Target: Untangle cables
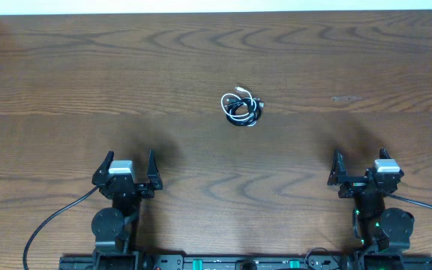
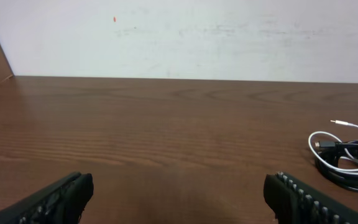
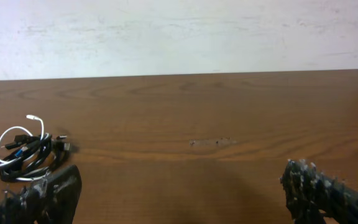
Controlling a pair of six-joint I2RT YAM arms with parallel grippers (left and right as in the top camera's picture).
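The cables (image 1: 241, 107) lie bunched in one small knot of black and white cord near the middle of the wooden table. In the left wrist view the cables (image 2: 347, 155) sit at the far right; in the right wrist view the cables (image 3: 27, 151) sit at the far left. My left gripper (image 1: 128, 166) rests near the front left, open, with nothing between its fingers. My right gripper (image 1: 360, 166) rests near the front right, open and empty too. Both are well short of the knot. From the wrists, the left gripper (image 2: 179, 193) and right gripper (image 3: 182, 186) frame bare wood.
A white wall (image 2: 185, 37) rises behind the table's far edge. Thin black arm wires (image 1: 47, 225) trail from the grippers toward the front corners. A small scuff (image 3: 211, 142) marks the wood right of the knot.
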